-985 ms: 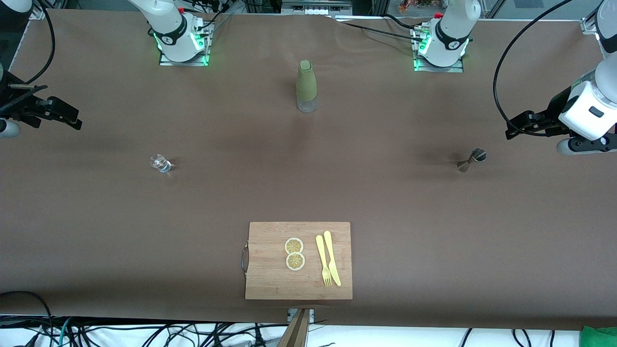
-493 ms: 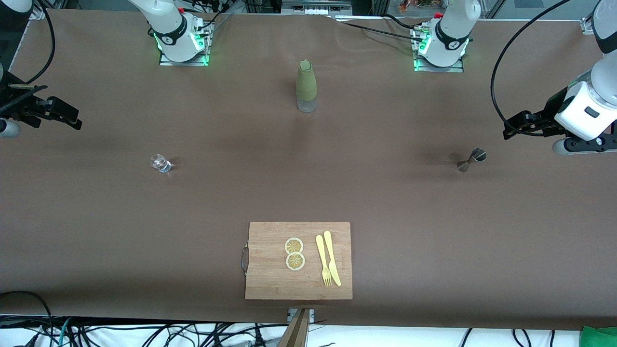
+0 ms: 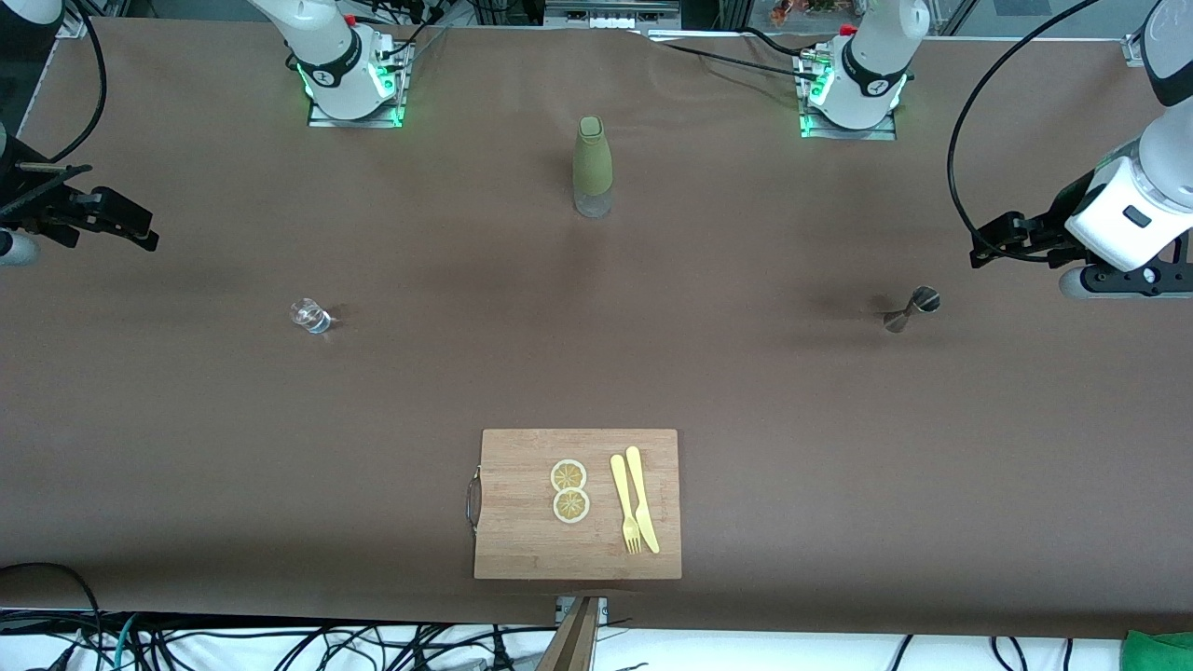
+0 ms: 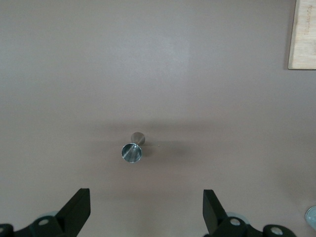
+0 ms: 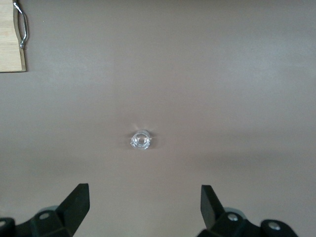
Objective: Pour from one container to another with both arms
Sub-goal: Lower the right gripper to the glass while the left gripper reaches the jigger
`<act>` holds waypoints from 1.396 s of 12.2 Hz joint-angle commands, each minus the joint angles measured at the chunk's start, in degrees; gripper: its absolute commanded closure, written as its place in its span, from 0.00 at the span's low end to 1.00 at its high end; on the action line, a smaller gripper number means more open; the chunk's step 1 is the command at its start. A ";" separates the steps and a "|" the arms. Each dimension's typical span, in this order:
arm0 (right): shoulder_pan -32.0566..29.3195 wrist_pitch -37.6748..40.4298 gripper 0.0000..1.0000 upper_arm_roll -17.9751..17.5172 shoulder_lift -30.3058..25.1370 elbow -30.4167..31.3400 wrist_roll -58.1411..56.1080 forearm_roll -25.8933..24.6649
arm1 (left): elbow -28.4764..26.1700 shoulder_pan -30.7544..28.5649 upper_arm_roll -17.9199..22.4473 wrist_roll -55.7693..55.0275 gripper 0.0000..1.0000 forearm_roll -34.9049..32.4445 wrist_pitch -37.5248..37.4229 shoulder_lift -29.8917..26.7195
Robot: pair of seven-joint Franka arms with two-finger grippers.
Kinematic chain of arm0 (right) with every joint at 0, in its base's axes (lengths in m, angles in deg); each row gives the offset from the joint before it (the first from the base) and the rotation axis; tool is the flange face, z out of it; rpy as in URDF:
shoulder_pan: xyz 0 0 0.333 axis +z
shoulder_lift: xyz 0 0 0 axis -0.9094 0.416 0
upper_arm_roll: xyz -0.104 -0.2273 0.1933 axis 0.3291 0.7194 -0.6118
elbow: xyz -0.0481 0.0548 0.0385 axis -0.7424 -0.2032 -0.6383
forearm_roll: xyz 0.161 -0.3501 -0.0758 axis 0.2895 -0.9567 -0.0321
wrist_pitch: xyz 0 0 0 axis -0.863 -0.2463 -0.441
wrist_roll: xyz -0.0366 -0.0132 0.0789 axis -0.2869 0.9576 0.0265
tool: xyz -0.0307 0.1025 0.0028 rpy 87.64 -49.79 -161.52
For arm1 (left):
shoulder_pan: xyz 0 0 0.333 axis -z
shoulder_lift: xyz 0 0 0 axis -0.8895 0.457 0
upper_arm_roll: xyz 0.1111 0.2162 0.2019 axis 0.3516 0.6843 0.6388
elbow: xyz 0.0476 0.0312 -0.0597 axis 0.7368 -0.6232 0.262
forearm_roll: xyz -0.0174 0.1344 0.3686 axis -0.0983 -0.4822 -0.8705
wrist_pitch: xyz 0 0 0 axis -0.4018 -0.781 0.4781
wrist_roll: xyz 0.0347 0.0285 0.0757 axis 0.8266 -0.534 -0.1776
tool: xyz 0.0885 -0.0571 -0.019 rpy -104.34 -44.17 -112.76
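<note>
A small metal jigger (image 3: pixel 911 310) stands on the brown table toward the left arm's end; in the left wrist view the jigger (image 4: pixel 133 148) shows its open cup. My left gripper (image 3: pixel 990 244) hovers over the table beside it, open and empty (image 4: pixel 146 196). A small clear glass (image 3: pixel 309 316) stands toward the right arm's end, and the right wrist view shows the glass (image 5: pixel 141 140) alone on bare table. Over the table's edge at that end, my right gripper (image 3: pixel 126 226) hangs open with nothing in it (image 5: pixel 143 193).
A tall olive-green bottle (image 3: pixel 593 166) stands mid-table between the arm bases. A wooden cutting board (image 3: pixel 522 540) with a metal handle, two lemon slices (image 3: pixel 569 490), a yellow fork (image 3: pixel 623 503) and knife (image 3: pixel 643 499) lies nearest the front camera.
My left arm has shifted slightly inward over the table toward the jigger. The right arm, the glass, the jigger and the bottle have not moved.
</note>
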 commanded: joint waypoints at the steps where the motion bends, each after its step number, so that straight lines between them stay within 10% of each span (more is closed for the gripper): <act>1: -0.24 0.74 0.00 -0.11 0.07 -0.59 -0.49 0.12 | -0.01 -0.29 0.13 3.22 0.00 0.60 -0.60 -0.39; 8: -0.24 0.74 0.00 -0.11 0.07 -0.67 -0.40 0.12 | 0.17 -0.30 0.13 4.53 0.00 0.25 -0.60 -0.48; 17: 0.20 0.83 0.00 -0.29 5.69 -0.76 -0.75 0.65 | 2.28 -12.23 1.54 53.78 0.01 7.60 -3.59 -0.39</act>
